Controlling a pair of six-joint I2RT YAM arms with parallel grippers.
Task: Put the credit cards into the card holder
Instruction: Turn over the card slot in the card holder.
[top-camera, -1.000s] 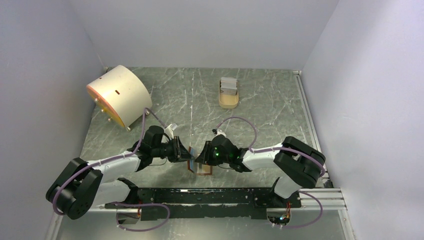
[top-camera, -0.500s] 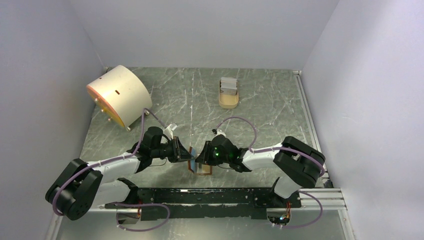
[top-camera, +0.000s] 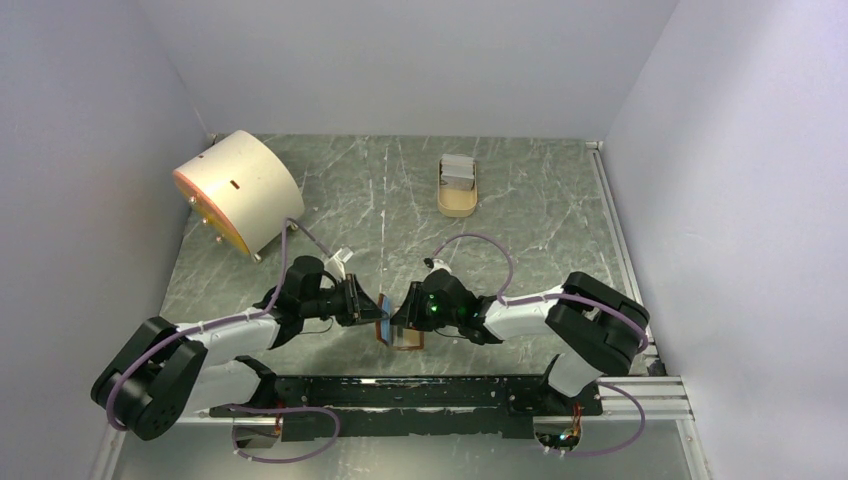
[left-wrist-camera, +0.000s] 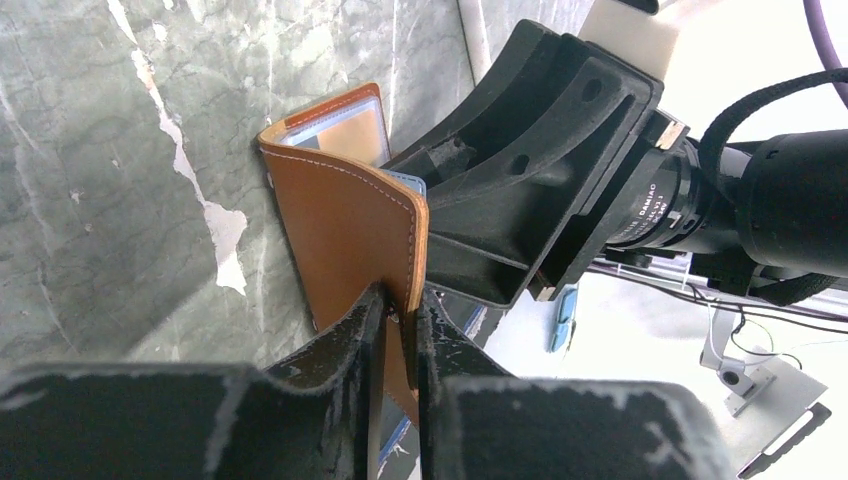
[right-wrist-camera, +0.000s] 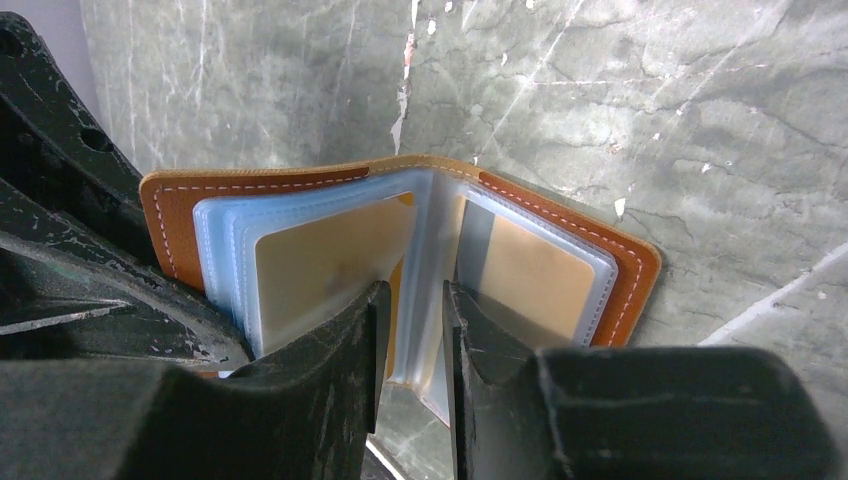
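The card holder (top-camera: 400, 337), brown leather with pale blue sleeves inside, sits half open near the front edge between both arms. My left gripper (left-wrist-camera: 400, 298) is shut on the edge of its raised left cover (left-wrist-camera: 340, 220). My right gripper (right-wrist-camera: 412, 295) reaches into the open card holder (right-wrist-camera: 330, 250). Its jaws stand a narrow gap apart on either side of the sleeve fold, and I see nothing pinched. The credit cards (top-camera: 458, 170), pale grey, lie in a tray at the back, far from both grippers (top-camera: 372, 305) (top-camera: 406, 310).
The tan oval tray (top-camera: 458, 206) holding the cards stands at the back centre. A big cream drum (top-camera: 237, 188) lies on its side at the back left. A metal rail (top-camera: 440, 392) runs along the front edge behind the arm bases.
My left jaws have closed tighter on the cover, and it stands a little more upright, with more blue inside showing. The right arm has not moved.
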